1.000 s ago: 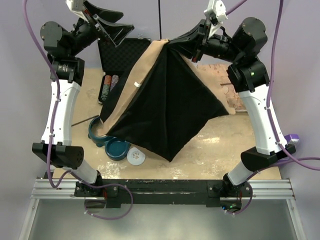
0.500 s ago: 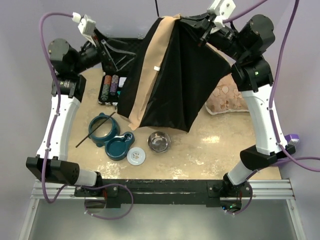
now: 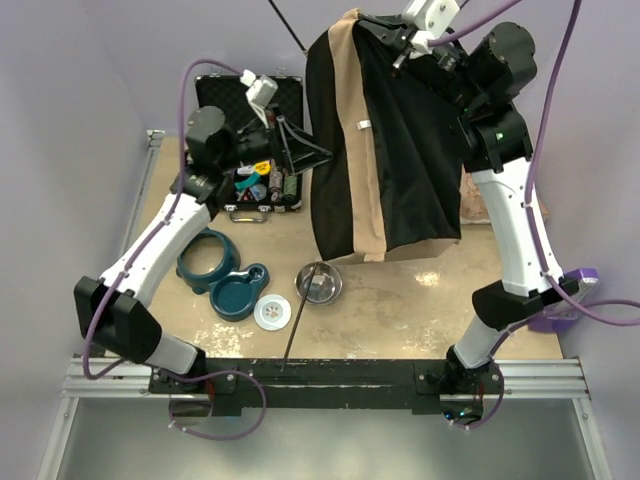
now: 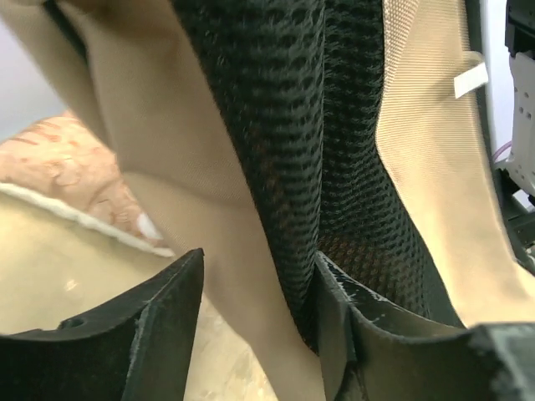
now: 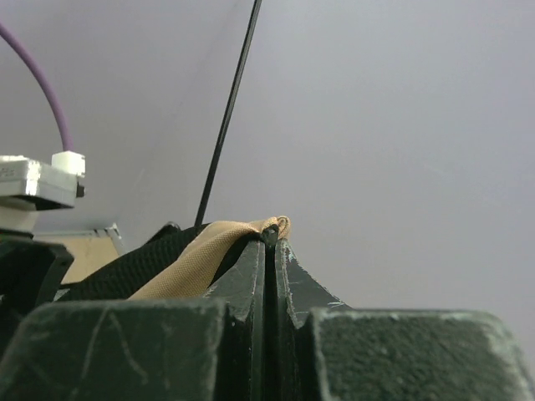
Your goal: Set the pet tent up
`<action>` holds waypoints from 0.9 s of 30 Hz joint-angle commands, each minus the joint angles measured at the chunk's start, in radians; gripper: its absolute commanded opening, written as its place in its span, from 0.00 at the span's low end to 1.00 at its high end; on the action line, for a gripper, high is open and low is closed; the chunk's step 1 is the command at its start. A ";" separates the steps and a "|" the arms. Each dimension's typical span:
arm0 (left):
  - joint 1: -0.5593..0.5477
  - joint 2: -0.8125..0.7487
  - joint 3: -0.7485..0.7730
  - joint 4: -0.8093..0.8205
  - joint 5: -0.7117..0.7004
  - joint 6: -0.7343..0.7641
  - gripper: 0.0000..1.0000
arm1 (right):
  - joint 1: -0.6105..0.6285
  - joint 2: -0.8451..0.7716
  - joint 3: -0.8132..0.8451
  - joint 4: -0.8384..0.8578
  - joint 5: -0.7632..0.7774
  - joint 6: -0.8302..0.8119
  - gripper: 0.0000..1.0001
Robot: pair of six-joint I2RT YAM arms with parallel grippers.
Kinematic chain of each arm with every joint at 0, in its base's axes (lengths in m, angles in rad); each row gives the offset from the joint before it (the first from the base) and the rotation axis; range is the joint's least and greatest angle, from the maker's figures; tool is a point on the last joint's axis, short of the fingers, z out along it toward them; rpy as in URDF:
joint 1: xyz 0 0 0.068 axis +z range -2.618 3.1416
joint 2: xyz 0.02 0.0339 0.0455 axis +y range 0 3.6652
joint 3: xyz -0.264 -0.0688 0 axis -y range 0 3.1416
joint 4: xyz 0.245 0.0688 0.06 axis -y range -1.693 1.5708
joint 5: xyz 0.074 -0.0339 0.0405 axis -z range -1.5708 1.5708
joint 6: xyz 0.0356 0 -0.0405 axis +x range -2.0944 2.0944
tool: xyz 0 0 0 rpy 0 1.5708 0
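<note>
The left arm and the right arm are built of white links joined by rounded black motor housings. Purple cables are looped along both. A small green light is lit on the right arm. The left gripper and the right gripper are fitted with matte black fingers, which are chipped pale at the edges.

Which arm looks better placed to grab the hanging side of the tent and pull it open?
Probably left. The left gripper has open jaws around hanging cloth of the tent; the right gripper is shut on its top, holding it up.
</note>
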 commanded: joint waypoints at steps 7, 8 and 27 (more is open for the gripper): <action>-0.131 0.119 -0.181 0.267 -0.140 -0.132 0.53 | -0.061 -0.136 -0.335 0.097 -0.133 -0.174 0.00; -0.130 0.110 -0.216 0.265 -0.147 -0.112 0.54 | -0.061 -0.141 -0.367 0.041 -0.160 -0.214 0.00; 0.447 -0.384 -0.530 0.095 -0.145 0.082 0.98 | -0.056 -0.279 -0.683 -0.306 -0.352 -0.465 0.00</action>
